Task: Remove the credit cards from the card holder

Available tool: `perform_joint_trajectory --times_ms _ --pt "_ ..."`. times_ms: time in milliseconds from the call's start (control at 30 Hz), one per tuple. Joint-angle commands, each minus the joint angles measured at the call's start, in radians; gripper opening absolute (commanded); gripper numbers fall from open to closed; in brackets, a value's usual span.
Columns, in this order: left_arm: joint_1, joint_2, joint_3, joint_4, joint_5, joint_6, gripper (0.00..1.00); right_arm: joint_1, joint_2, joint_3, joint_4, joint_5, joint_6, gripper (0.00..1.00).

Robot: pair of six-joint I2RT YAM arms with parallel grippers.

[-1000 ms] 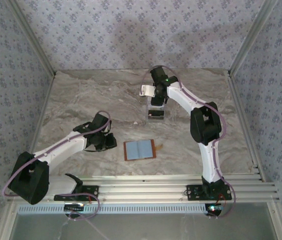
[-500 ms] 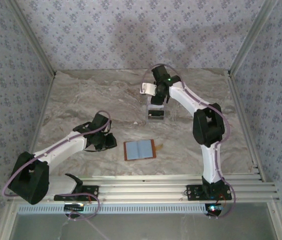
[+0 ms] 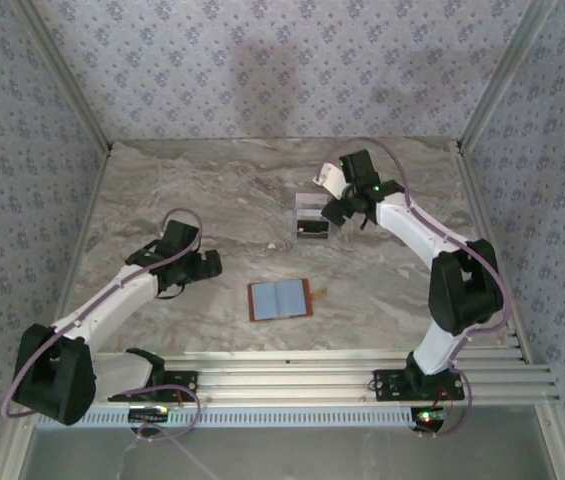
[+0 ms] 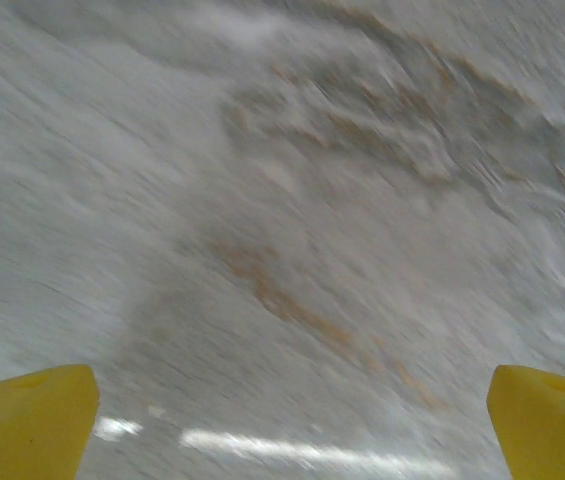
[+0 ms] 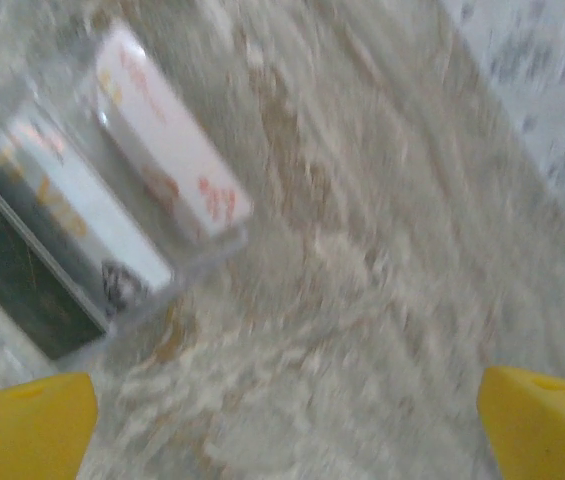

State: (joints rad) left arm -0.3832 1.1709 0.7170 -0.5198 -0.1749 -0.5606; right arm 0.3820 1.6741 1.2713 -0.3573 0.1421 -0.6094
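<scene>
Right pincer (image 5: pixel 284 425): released. Its yellow fingertips (image 5: pixel 27 425) sit wide apart in the 2 lower corners of the wrist view, with nothing between them and nothing touched. At its 10 o'clock, 3 credit cards (image 5: pixel 167 150) stand on edge, leaning in a clear tray (image 5: pixel 197 265): 1 white with orange print, 1 pale silver, 1 dark green. From above, this pincer (image 3: pixel 340 210) is just beside the tray, at its 3 o'clock.

Left pincer (image 4: pixel 287 425): released too, fingertips spread, with blurred marble worktop (image 4: pixel 282 200) beneath. From above it is near the card holder (image 3: pixel 280 299), at its 9 o'clock, and apart from it.

The card holder lies open and flat at 6 o'clock from the tray, well apart from it. Its grey-blue inner faces are up and the snap tab (image 3: pixel 314 292) is on its 3 o'clock edge. No card shows on it, so the emptying looks done or close to it. The pockets are too small to check.

The cards should be light, stiff, thin and slick, so pinch 1 across its raised top edge. The holder is probably soft and light and likely to skid on marble unless 1 pincer pins it.
</scene>
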Motion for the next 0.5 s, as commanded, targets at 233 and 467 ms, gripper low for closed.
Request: perform_joint_trajectory --times_ms 233,467 --pt "0.092 -0.007 -0.072 0.312 -0.522 0.283 1.0 -0.205 -0.235 -0.505 0.423 -0.047 0.345 1.0" --pt "0.239 0.055 -0.29 0.863 -0.276 0.506 1.0 -0.314 -0.245 -0.758 0.83 -0.109 0.438 1.0"
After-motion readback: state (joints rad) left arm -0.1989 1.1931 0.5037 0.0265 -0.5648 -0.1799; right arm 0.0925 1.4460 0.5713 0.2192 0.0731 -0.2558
